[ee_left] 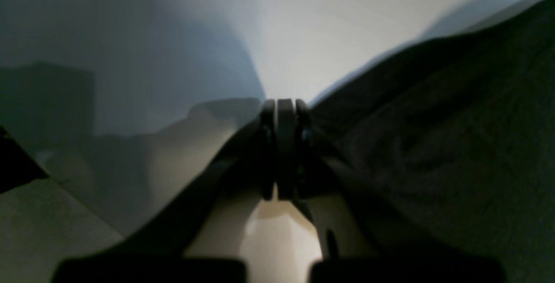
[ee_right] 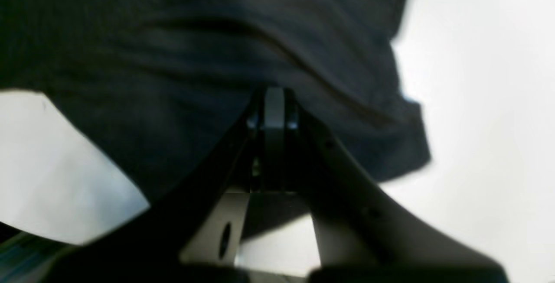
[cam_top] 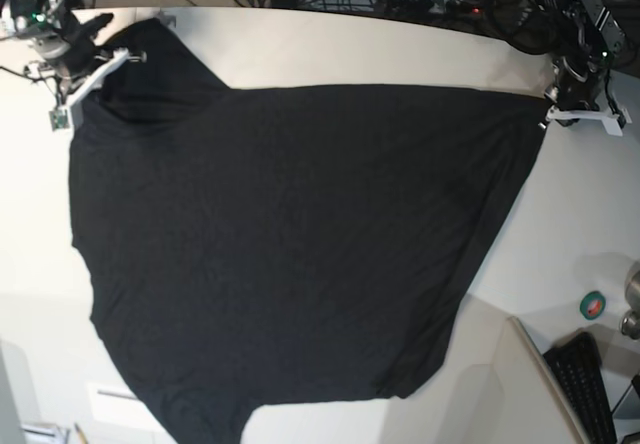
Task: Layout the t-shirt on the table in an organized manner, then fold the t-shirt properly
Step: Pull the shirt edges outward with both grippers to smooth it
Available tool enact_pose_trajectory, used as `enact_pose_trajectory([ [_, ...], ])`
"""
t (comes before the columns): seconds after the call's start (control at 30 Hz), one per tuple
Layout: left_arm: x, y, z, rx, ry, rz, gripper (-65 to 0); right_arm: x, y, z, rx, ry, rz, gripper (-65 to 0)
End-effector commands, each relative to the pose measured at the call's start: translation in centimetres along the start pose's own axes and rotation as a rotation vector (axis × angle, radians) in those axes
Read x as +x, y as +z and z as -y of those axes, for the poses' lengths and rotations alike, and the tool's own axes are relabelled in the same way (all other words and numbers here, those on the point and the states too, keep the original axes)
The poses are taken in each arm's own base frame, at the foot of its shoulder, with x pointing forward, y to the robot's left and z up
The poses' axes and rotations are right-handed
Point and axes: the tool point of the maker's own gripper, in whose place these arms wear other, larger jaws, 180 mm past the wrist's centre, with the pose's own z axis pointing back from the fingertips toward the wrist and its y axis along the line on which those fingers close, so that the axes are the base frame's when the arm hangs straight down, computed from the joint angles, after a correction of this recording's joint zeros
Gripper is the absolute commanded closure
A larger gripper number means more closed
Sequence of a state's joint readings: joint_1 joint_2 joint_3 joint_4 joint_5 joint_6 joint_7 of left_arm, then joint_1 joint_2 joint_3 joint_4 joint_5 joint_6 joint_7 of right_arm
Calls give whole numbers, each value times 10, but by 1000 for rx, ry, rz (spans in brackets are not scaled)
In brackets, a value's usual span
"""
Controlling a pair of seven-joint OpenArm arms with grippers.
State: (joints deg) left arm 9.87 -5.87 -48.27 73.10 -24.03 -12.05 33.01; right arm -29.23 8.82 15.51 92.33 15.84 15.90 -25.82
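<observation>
The t-shirt (cam_top: 290,254) lies spread across the table (cam_top: 400,49), covering most of the centre of the base view. Its fabric is largely flat, with one edge running straight along the upper part of the frame and the lower hem reaching the bottom edge at lower left. A bunched portion sits at the upper left corner of the frame.

Right gripper (cam_top: 75,94): located at the upper left of the base view, at the bunched corner of the t-shirt. In the right wrist view, the fingers (ee_right: 274,109) are pressed together, with dark fabric (ee_right: 217,57) filling the upper frame directly ahead of the tips. Whether cloth is pinched between them cannot be determined.

Left gripper (cam_top: 555,114): located at the upper right of the base view, at the far corner of the t-shirt. In the left wrist view, the fingers (ee_left: 284,118) are closed together, with dark fabric (ee_left: 433,135) lying against their right side. A grip on the cloth cannot be confirmed.

Lower right of the base view: a green tape roll (cam_top: 593,306) and a black keyboard (cam_top: 590,384), both clear of the t-shirt.
</observation>
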Motion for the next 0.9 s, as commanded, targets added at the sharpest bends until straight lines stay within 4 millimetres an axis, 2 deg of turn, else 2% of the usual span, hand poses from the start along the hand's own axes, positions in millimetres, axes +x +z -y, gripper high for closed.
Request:
enact_pose_trajectory([
  [0.0, 15, 2, 1, -7, -11, 41, 0, -6, -1, 7, -11, 0, -18, 0],
  [0.17, 16, 2, 1, -7, -12, 43, 0, -40, -13, 13, -20, -42, -109, 0],
  [0.27, 16, 2, 0, -4, -15, 43, 0, -59, -6, 11, -17, -44, -148, 0],
  [0.33, 17, 3, 0, -5, -16, 43, 0, -68, -1, 0, -3, -60, -158, 0],
  [0.47, 17, 3, 1, -6, -17, 44, 0, -77, 10, -9, 6, -61, -179, 0],
  [0.6, 18, 1, 4, -13, -22, 44, 0, -64, 14, -11, 10, -50, -151, 0],
  [0.73, 16, -2, 14, -36, -68, 23, 0, -28, 22, -10, 0, -25, -55, 0],
  [0.8, 15, -2, 14, -37, -69, 22, 0, -11, 28, 6, -45, -36, -8, 0],
  [0.87, 15, -2, 14, -35, -68, 22, 0, 11, 25, 20, -80, -65, 50, 0],
])
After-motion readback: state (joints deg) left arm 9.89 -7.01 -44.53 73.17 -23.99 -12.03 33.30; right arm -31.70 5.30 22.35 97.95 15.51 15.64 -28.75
